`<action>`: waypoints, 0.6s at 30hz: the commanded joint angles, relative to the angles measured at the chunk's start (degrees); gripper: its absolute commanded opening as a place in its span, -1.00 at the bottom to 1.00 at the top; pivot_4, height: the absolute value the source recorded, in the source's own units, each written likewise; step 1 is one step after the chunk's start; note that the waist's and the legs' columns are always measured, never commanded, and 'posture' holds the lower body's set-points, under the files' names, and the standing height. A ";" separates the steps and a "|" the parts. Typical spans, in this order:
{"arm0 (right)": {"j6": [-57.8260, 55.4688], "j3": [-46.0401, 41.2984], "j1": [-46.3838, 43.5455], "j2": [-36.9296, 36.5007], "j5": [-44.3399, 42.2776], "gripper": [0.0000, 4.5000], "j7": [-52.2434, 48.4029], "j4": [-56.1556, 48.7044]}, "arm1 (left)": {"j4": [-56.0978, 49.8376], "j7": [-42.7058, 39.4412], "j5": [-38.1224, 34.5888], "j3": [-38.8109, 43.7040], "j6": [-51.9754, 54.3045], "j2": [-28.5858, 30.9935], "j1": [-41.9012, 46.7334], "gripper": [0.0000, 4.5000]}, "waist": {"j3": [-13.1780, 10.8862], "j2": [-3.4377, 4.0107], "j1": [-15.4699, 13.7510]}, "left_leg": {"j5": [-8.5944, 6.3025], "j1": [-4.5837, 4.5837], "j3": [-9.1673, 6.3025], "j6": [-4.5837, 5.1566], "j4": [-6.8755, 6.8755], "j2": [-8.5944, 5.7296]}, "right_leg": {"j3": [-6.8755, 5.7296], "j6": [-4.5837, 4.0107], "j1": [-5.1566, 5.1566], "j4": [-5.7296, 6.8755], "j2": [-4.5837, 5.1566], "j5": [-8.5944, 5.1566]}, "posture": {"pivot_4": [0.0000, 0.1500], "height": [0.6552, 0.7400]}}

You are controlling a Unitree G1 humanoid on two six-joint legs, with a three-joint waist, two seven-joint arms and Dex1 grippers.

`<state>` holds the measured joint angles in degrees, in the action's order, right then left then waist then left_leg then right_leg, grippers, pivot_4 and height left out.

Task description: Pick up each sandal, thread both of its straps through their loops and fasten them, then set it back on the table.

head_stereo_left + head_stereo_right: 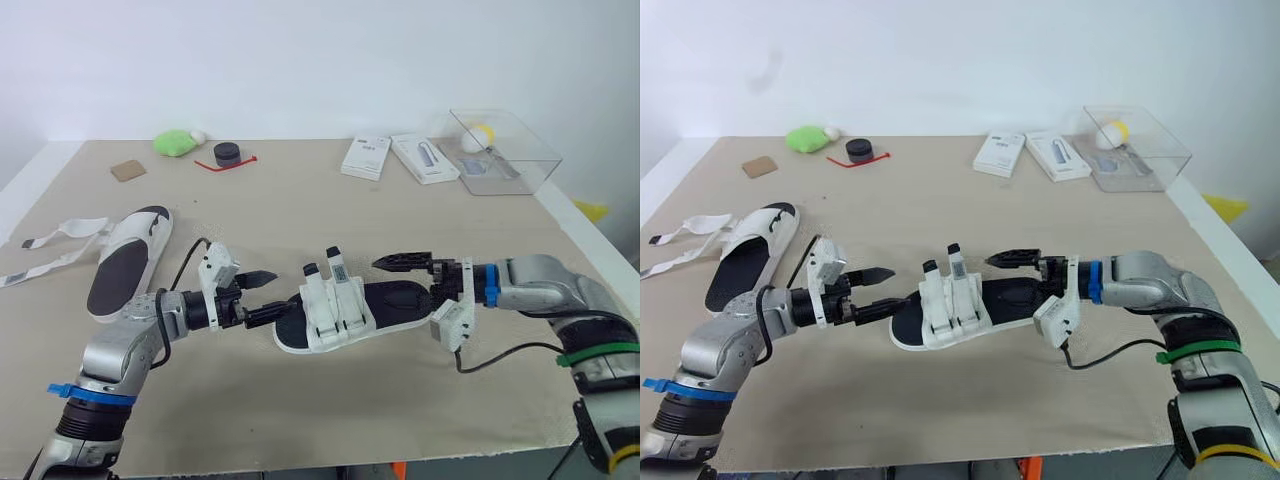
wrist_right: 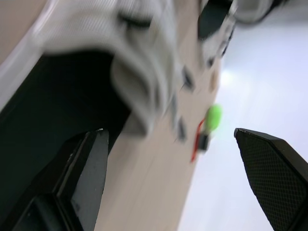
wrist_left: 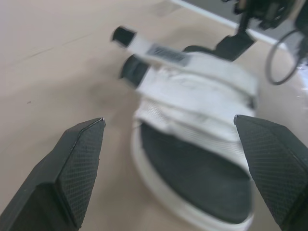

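A white sandal [image 1: 340,310] with a black footbed lies near the table's middle front, both straps folded over its top with their black tips sticking up. My left gripper [image 1: 268,296] is open at its toe end, the lower finger close to the sole. At the heel end my right gripper [image 1: 402,280] is open too, one finger above the footbed. The left wrist view has the sandal [image 3: 192,144] between the spread fingertips [image 3: 79,163]. A second sandal [image 1: 125,262] rests at the far left, its loose straps [image 1: 55,238] trailing toward the table's left side.
At the back are a green soft item [image 1: 175,142], a black round object with a red cord [image 1: 228,153], a tan square [image 1: 127,170], two white boxes [image 1: 366,156] and a clear plastic container [image 1: 500,150]. The table edge [image 1: 300,462] runs close in front.
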<state>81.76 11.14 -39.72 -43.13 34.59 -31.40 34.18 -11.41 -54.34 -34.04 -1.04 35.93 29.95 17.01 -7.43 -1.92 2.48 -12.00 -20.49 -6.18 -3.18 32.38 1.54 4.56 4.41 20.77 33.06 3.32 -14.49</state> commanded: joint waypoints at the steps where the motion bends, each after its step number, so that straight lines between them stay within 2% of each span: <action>1: 2.76 0.29 -2.12 1.19 3.70 1.00 4.82 0.89 | -3.46 -0.37 -2.14 0.56 1.31 0.56 1.35 0.97 | -0.03 0.04 0.00 | 0.03 0.00 0.00 -0.02 0.00 -0.02 | 0.03 -0.01 -0.02 0.00 0.00 0.01 | 1.00 1.00; 2: 3.11 0.46 -2.46 1.50 4.64 1.00 5.77 1.05 | -3.64 -0.28 -2.32 0.63 1.54 0.59 1.42 0.97 | -0.05 0.08 -0.02 | 0.07 0.00 0.00 -0.07 0.00 -0.05 | 0.09 -0.03 -0.03 0.01 0.00 0.02 | 1.00 1.00; 5: 3.65 1.84 -3.29 2.06 7.90 0.60 8.46 1.94 | -3.71 -0.13 -2.70 0.66 1.94 0.63 1.75 1.00 | -0.05 0.08 -0.01 | 0.11 0.01 0.00 -0.13 0.00 -0.16 | 0.26 -0.06 -0.16 0.02 0.00 0.05 | 1.00 1.00; 7: 3.25 2.33 -3.62 2.27 9.10 0.26 10.13 2.44 | -3.55 -0.02 -2.56 0.56 1.86 0.56 1.89 1.00 | -0.05 0.06 -0.01 | 0.11 0.03 -0.02 -0.13 0.00 -0.18 | 0.26 -0.07 -0.37 0.02 0.00 0.06 | 1.00 1.00; 8: 2.98 2.47 -3.77 2.28 9.57 -0.02 11.03 2.56 | -3.49 0.11 -2.50 0.49 1.81 0.47 1.95 1.00 | -0.05 0.06 -0.01 | 0.11 0.06 -0.05 -0.13 0.00 -0.21 | 0.27 -0.07 -0.41 0.02 0.00 0.06 | 1.00 1.00; 13: 0.68 2.79 -3.83 1.50 11.60 -0.99 14.51 3.10 | -3.17 0.58 -2.20 0.18 1.26 0.04 2.00 1.00 | -0.05 0.07 0.02 | 0.11 0.07 -0.06 -0.12 -0.01 -0.22 | 0.28 -0.11 -0.44 0.04 0.00 0.09 | 1.00 1.00; 18: -7.07 0.53 -3.19 0.15 9.30 -0.99 16.85 2.78 | -2.35 1.33 -1.75 0.12 -0.07 -1.23 3.22 1.00 | -0.06 0.06 0.01 | 0.14 0.07 -0.10 -0.08 0.00 -0.28 | 0.30 -0.19 -0.48 0.04 -0.01 0.15 | 1.00 1.00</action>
<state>77.98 14.02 -42.07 -41.25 46.23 -16.53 37.78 -12.88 -53.22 -35.83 -1.40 37.34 29.11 18.80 -7.49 -1.86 2.49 -11.85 -20.42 -6.28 -3.24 32.37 1.24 4.88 4.22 20.29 33.10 3.32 -14.34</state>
